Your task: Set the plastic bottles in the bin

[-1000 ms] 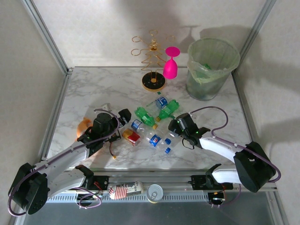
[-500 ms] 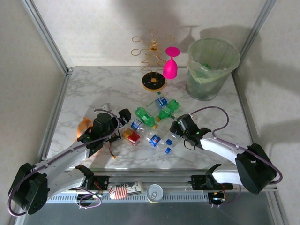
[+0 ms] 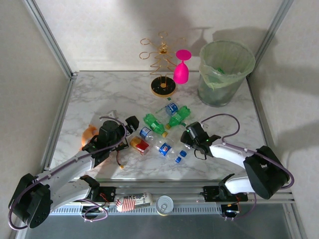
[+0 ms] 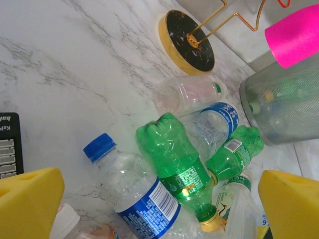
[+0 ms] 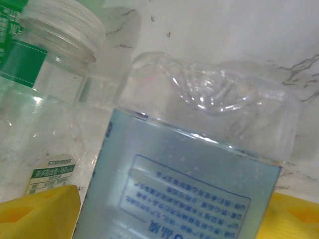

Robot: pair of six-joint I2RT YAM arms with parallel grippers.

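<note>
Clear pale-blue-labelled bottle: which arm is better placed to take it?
Right. The right gripper straddles that bottle, and the bin stands on the right; the left gripper hangs open over a green bottle.

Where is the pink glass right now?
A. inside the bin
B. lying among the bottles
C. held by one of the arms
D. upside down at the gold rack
D: the pink glass is foot-up at the gold rack, well behind the bottles and left of the bin.

About nine bottles (image 3: 154, 124), one bin (image 3: 219, 94), one glass (image 3: 181, 69)
</note>
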